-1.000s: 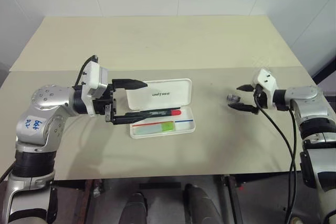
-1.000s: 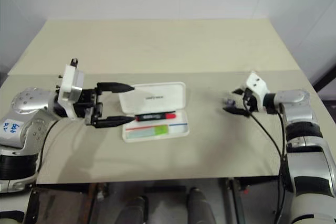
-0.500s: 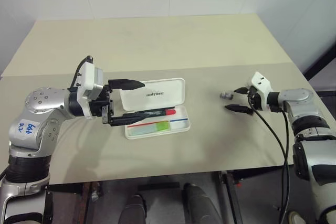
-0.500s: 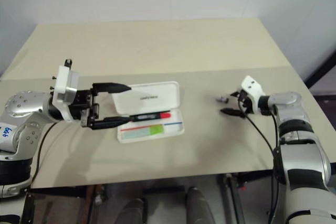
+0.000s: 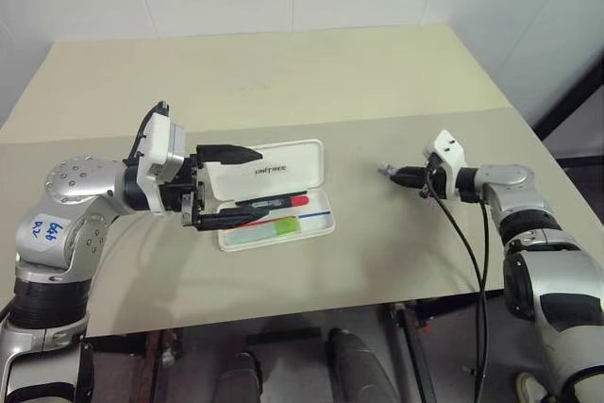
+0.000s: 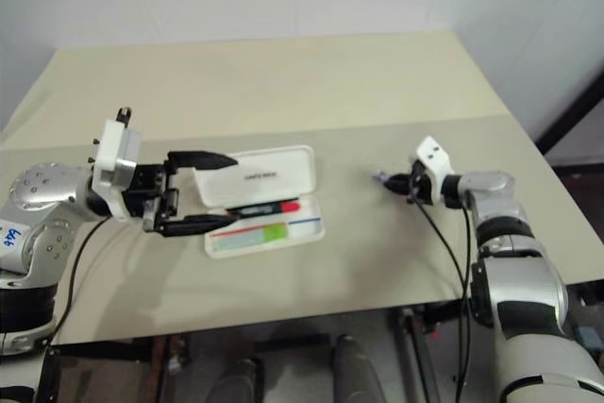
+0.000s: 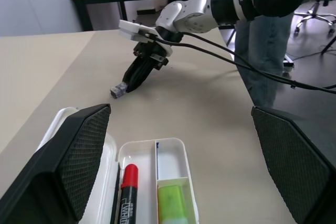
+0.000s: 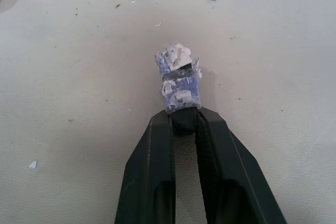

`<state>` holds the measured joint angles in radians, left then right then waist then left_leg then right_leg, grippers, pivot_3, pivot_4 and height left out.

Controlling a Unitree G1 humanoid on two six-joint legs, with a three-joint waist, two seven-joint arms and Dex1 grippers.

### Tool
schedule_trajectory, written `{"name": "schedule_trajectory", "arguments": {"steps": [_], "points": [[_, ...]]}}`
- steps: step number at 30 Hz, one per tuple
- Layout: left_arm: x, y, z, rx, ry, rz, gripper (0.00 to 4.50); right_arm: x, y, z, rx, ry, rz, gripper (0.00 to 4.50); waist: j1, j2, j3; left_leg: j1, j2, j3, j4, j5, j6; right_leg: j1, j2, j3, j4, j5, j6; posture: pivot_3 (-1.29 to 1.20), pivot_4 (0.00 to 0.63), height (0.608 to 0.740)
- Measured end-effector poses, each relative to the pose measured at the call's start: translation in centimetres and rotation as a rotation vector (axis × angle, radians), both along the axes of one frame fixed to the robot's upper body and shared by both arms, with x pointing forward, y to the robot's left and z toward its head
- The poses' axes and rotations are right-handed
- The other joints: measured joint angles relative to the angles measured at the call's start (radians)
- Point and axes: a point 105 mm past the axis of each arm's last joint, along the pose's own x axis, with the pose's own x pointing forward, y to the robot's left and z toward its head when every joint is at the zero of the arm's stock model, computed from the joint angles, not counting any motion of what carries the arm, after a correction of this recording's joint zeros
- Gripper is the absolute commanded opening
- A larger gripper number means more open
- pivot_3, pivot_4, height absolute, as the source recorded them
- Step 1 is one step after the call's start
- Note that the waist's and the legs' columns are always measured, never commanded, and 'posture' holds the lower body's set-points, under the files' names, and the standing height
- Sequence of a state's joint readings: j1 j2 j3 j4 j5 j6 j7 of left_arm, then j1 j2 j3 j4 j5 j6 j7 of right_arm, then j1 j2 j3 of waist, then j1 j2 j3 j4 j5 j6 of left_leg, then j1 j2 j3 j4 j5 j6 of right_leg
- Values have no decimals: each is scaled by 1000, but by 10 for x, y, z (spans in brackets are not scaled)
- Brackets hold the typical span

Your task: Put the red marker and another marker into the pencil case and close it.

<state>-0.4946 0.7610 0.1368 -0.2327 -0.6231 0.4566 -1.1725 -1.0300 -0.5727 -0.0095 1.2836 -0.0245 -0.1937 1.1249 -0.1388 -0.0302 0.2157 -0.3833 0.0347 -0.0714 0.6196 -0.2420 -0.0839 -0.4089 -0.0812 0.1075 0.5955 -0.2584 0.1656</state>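
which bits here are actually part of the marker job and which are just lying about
Job: red marker and green-ended marker, both in the open pencil case.
Lying about: small blue-and-white object, pinched at its end by the right gripper.

Even, soft indoor light, no glare

The table (image 5: 283,73) was brightly and evenly lit from above; faint shadows lay under the arms and beside the case (image 5: 274,169). The right eye view looked hazier than the left. In the left wrist view the near fingers (image 7: 63,166) were blurred
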Motion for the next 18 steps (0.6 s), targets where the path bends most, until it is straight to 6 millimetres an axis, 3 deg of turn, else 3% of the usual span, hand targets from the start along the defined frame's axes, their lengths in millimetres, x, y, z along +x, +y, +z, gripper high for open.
{"name": "schedule_trajectory", "arguments": {"steps": [6, 10, 14, 18], "points": [[-2, 1, -1, 4, -8, -15, 4500, -3, 1, 0, -8, -21, 29, 253, -1, 0, 0, 0, 0, 0, -1, 0, 0, 0, 0, 0, 0, 0, 0, 0, 150, 740], [-3, 7, -8, 24, -3, -16, 4500, -11, 11, 5, -5, -30, 143, 253, 0, 0, 0, 0, 0, 0, -2, 0, 0, -1, 0, 0, 0, 0, 0, 0, 150, 740], [-2, 22, -18, 59, 9, 12, 4500, -31, 37, 33, 13, -119, 385, 253, 4, 1, 0, 0, 0, 0, -5, 0, 0, -2, 0, 0, 0, -1, 1, 0, 150, 740], [-1, 28, -26, 69, 25, 27, 4500, -60, 66, 31, 31, -99, 533, 253, 17, 0, 0, -1, 0, 0, -5, -1, 0, -2, 0, 0, 0, -1, 0, 0, 150, 740]]}}
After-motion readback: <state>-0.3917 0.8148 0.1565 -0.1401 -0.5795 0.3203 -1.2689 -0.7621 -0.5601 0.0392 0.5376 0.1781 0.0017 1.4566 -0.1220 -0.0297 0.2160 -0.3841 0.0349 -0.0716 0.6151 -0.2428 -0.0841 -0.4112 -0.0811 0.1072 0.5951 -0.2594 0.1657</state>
